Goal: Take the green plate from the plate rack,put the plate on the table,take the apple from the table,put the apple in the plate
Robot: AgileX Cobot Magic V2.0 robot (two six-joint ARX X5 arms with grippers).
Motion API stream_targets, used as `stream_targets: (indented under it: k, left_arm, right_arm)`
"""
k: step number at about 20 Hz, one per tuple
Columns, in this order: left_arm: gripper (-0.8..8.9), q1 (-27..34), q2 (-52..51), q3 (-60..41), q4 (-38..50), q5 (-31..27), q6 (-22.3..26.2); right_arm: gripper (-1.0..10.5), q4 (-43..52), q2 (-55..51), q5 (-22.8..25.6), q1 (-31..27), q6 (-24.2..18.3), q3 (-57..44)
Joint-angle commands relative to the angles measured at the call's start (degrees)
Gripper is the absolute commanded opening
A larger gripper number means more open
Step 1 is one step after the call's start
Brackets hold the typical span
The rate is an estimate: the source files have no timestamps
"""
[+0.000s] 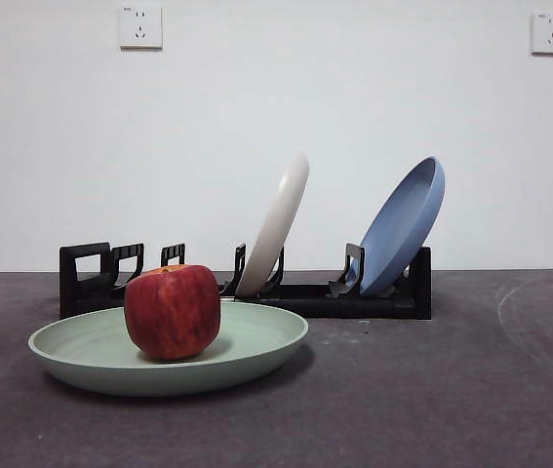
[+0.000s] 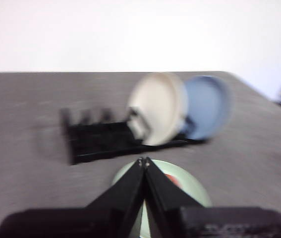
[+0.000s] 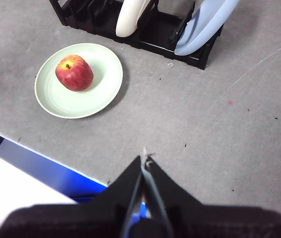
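Spreading dark grey under everything, the table carries the plate rack along its back, with a cream-white plate and a blue plate leaning in its slots. Just before the rack's handle end lies the green plate, flat on the table, and the apple sits upright inside it, off-centre.

Both grippers hang clear of these things. The left gripper has its jaws pressed together, empty, above the plate's near side; its view is blurred and shows only a red sliver of the apple. The right gripper, jaws likewise closed on nothing, hovers well apart from the plate over bare table, near the table's front edge, which only its view shows. The front view shows neither arm. Open table lies on the blue plate's side of the green plate.
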Motion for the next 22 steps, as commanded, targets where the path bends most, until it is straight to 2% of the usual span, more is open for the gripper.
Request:
stream_targets:
  k: [1,5,7,11,17,21,22]
  left_arm:
    - [-0.04,11.98,-1.25,-7.30,8.96,4.11,-0.35]
    - [-0.04,26.36,-4.39,-22.80,28.68,23.39,1.64]
    - [-0.03,29.59,-7.93,-29.83,35.21,28.09,2.23]
    - [-0.04,32.59,-17.38,-40.02,37.68,27.61,6.10]
    - [-0.04,36.50,-18.10,-46.56,40.28,26.25,8.20]
    - [-0.04,36.70,-18.12,-53.51,47.60,26.32,7.85]
    - [-0.04,36.70,-18.12,-54.27,47.04,26.36,7.41]
  right_arm:
    - [0.0,-1.31,0.00,0.20,0.04,0.48,-0.52]
    - [0.0,-1.31,0.00,0.22,0.04,0.48,-0.52]
    - [0.0,-1.31,0.00,0.22,0.04,0.48,-0.52]
    - [0.0,-1.31,0.00,0.22,0.04,0.48,-0.52]
    - [0.0,-1.33,0.02,0.42,0.04,0.48,-0.50]
    - [0.0,-1.31,0.02,0.42,0.04,0.48,-0.50]
    - [0.0,-1.33,0.00,0.42,0.04,0.48,-0.50]
